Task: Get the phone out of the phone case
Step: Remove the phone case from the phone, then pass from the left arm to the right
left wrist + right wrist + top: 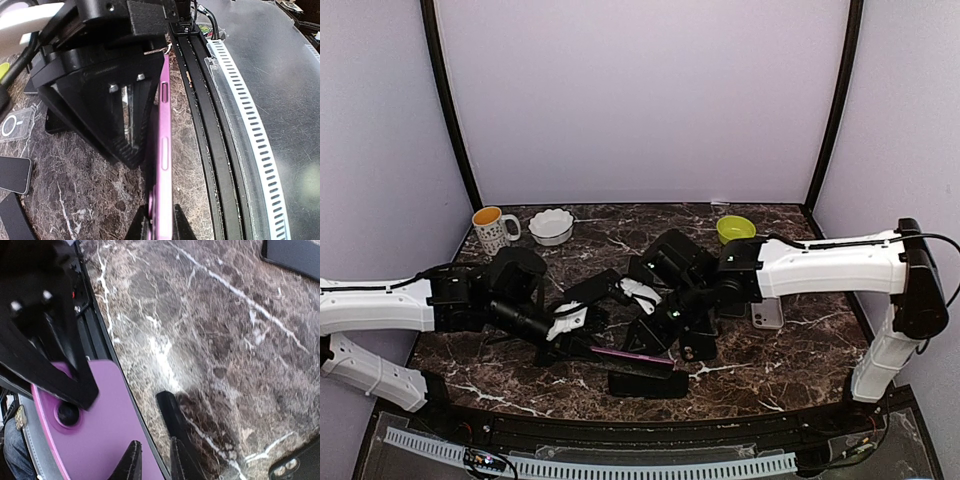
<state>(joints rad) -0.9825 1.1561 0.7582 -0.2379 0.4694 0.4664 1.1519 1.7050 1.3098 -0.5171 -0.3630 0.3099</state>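
1. My left gripper (161,227) is narrow and clamped on the near end of the purple phone case (625,355). From my left wrist camera the case shows edge-on between the fingers.
2. My right gripper (152,457) is also narrow. Its fingers straddle one edge of the same case, at the end away from my left.
3. The case hangs between my two grippers over the near part of the table (225,340), close to the front rail. I cannot tell whether it touches the marble.
4. Its long axis runs from one gripper to the other, roughly left to right across the table, so each arm has one end and neither is nearer.
5. My right wrist camera faces the back of the case, and my left finger sits just beside the camera hole (67,412).
6. I judge the phone is still seated inside, though I cannot see its screen.
7. The next move, as I read it, depends on that shared axis. One gripper must hold its end firm while the other bends its end off the phone without twisting both ends together.
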